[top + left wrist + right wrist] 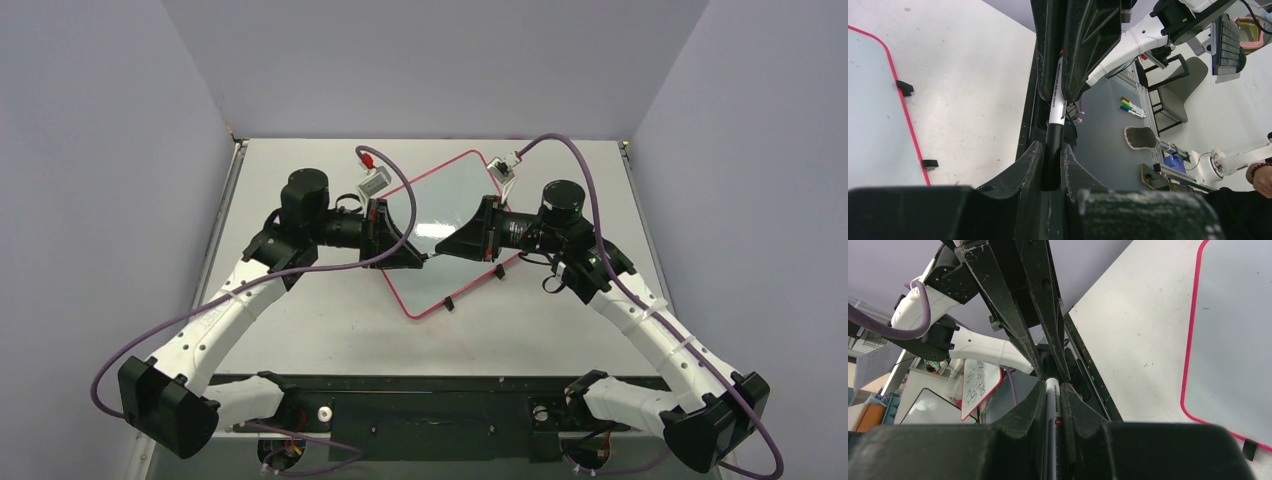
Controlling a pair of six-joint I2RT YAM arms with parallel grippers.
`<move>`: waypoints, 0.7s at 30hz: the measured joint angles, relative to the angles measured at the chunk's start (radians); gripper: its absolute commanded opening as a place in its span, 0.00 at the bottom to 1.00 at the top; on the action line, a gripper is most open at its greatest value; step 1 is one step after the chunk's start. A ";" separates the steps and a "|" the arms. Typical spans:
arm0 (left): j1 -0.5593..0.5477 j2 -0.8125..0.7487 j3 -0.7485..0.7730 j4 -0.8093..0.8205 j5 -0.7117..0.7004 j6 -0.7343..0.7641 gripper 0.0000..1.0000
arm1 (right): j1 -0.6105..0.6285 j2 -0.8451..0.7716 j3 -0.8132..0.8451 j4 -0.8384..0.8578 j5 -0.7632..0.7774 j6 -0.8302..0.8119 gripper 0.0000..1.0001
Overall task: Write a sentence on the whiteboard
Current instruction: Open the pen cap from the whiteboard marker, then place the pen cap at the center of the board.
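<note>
The whiteboard [445,190] lies tilted on the table, red-rimmed, and I see no sentence on it. My two grippers meet tip to tip high above its middle. My left gripper [421,260] is shut on the black cap [1052,155] of a marker [1057,95]. My right gripper [441,252] is shut on the marker's white barrel [1053,405]. The marker lies level between them, over the board. In the left wrist view my left gripper [1051,146] faces the right fingers [1088,45]. In the right wrist view my right gripper [1053,383] faces the left fingers [1013,305].
The board's two black clips [449,303] [499,272] sit on its near-right edge. The board also shows in the left wrist view [873,110] and the right wrist view [1233,340]. Beyond the table stand spare markers [1130,106] and another written whiteboard [979,382].
</note>
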 measured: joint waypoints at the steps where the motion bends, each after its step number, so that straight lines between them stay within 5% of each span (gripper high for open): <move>1: 0.011 -0.002 0.000 -0.005 0.006 0.012 0.00 | -0.002 0.000 -0.001 0.001 0.000 0.000 0.00; 14: 0.238 -0.102 -0.101 -0.113 -0.029 0.066 0.00 | -0.111 -0.008 -0.019 -0.019 0.000 -0.007 0.00; 21: 0.349 -0.174 -0.224 -0.145 -0.232 0.051 0.00 | -0.118 -0.009 -0.026 -0.099 0.070 -0.052 0.00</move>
